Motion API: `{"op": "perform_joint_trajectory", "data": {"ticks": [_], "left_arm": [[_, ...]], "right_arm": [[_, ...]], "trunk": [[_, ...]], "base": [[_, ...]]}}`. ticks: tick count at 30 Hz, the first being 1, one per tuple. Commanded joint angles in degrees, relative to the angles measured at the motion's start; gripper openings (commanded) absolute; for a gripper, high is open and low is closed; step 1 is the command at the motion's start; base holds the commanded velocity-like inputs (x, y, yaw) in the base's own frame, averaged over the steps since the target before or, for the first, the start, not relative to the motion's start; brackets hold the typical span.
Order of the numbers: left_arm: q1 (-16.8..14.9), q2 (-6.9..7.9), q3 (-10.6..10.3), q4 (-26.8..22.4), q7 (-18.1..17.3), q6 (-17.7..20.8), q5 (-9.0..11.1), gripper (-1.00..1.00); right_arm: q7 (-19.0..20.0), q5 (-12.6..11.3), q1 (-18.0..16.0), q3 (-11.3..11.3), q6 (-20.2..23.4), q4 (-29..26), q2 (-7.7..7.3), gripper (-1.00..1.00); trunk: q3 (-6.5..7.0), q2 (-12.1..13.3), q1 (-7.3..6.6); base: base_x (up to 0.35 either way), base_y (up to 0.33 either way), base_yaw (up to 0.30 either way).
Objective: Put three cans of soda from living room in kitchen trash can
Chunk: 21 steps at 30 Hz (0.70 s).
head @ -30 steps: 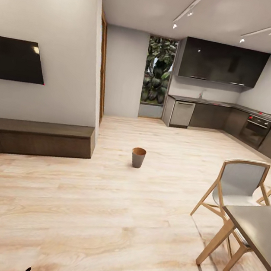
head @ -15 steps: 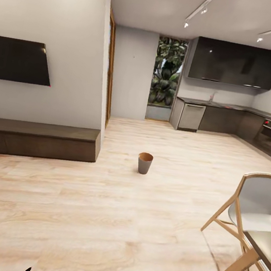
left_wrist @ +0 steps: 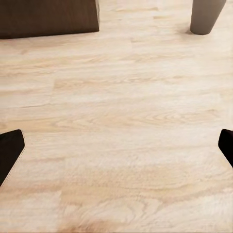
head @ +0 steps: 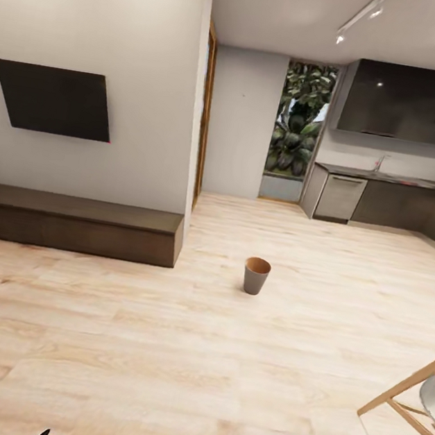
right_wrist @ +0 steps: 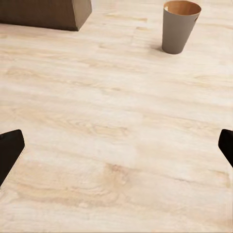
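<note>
Pale wood-grain flooring (head: 175, 351) takes up most of the scene, bare between the robot and the tash can (head: 256, 275). The can stands upright and alone on the floor, well apart from the dark low cabinet (head: 69, 222) under the wall screen (head: 57, 101) and short of the kitchen (head: 389, 195) units beyond. Its coppery mouth faces up, unobstructed, which suits dropping items in from above.

The left gripper (left_wrist: 116, 145) has its jaws spread wide, nothing between them; the left wrist view has floor in the gap. The right gripper (right_wrist: 116, 145) is likewise released and empty, with the can ahead of it. Both sets of tips sit low at the head view's near edge, arms tucked, consistent in my judgement with travel rather than reach.

No soda can is in hand. A chair leg (head: 406, 402) intrudes at the right.
</note>
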Motion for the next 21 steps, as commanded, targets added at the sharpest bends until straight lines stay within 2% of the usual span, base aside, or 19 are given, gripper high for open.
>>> {"op": "perform_joint_trajectory", "data": {"ticks": [1, 6, 12, 21], "left_arm": [[0.0, 0.00, 0.0, 0.0, 0.0, 0.0, 0.0, 1.00], [0.0, 0.00, 0.0, 0.0, 0.0, 0.0, 0.0, 1.00], [0.0, 0.00, 0.0, 0.0, 0.0, 0.0, 0.0, 1.00], [0.0, 0.00, 0.0, 0.0, -0.1, 0.0, 0.0, 1.00]], "right_arm": [[0.0, 0.0, 0.0, 0.0, 0.0, 0.0, 0.00, 1.00], [0.0, 0.0, 0.0, 0.0, 0.0, 0.0, 0.07, 1.00], [-0.1, -0.1, 0.0, 0.0, 0.0, 0.1, 0.10, 1.00], [0.0, -0.4, 0.0, 0.0, 0.0, 0.4, 0.10, 1.00]], "trunk": [[0.00, 0.0, 0.00], [0.00, 0.0, 0.00], [0.00, 0.0, 0.00], [0.23, 0.0, 0.00]], "base": [[0.307, 0.000, 0.245], [0.305, 0.000, 0.204], [0.302, 0.000, 0.048], [0.302, 0.000, -0.173]]}}
